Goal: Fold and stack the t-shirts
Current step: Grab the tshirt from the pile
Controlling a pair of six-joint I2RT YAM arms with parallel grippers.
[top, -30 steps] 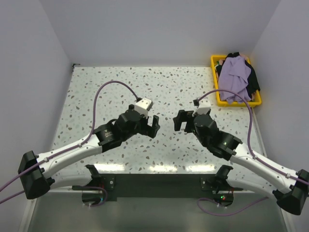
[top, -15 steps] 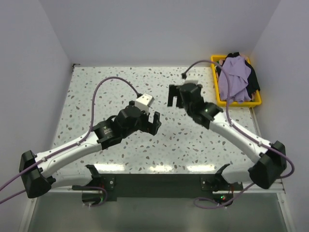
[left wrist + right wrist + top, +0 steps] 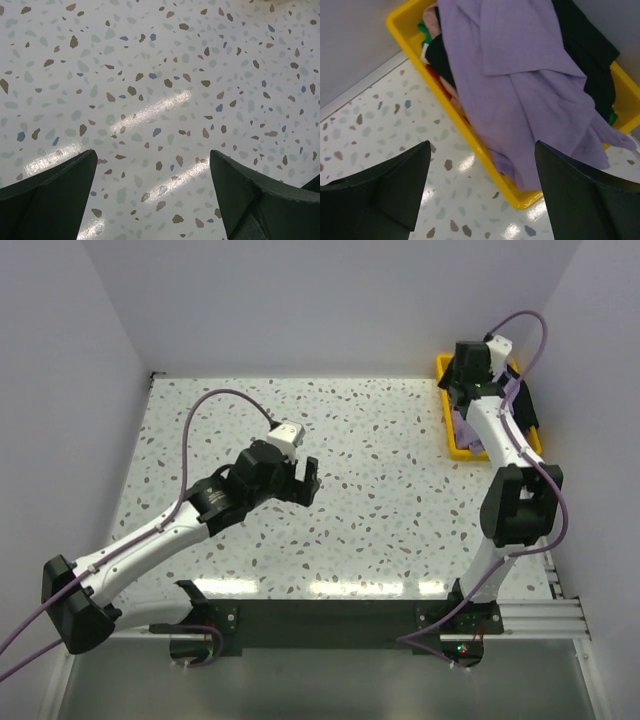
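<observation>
A lavender-purple t-shirt lies crumpled on top of the pile in the yellow basket, one end draped over the near rim. Beside and under it lies a black t-shirt; other coloured cloth peeks out beneath. My right gripper hovers open above the basket's near rim and the lavender shirt's hanging end, holding nothing. From above, the right gripper covers only part of the basket. My left gripper hangs open over bare table at centre-left; its wrist view shows only speckled tabletop between the fingers.
The basket sits in the far right corner against the back and right walls. The speckled table stretches between the arms. Purple cables loop above both arms.
The right arm has swung from the table's middle out to the far right corner and now hangs over the basket. The left gripper has shifted slightly left and back. Both stayed open.
</observation>
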